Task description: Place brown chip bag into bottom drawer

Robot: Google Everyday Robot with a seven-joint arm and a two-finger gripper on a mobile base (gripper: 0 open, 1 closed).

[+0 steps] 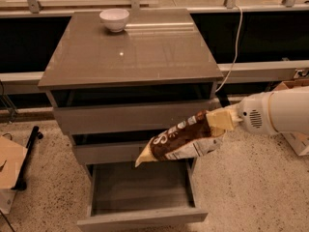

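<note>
The brown chip bag (181, 138) hangs tilted in the air in front of the cabinet, its low pale end pointing left. My gripper (221, 120) is shut on the bag's right end, at the tip of my white arm (275, 111) that comes in from the right. The bottom drawer (142, 193) stands pulled open below the bag, its shallow tray showing. The bag is above the drawer's right half, level with the middle drawer's front.
A white bowl (114, 19) sits at the back of the cabinet top (130, 52). The top two drawers are shut. A white cable (235, 42) hangs behind the cabinet. Cardboard boxes lie on the floor at left (8, 166) and right (297, 139).
</note>
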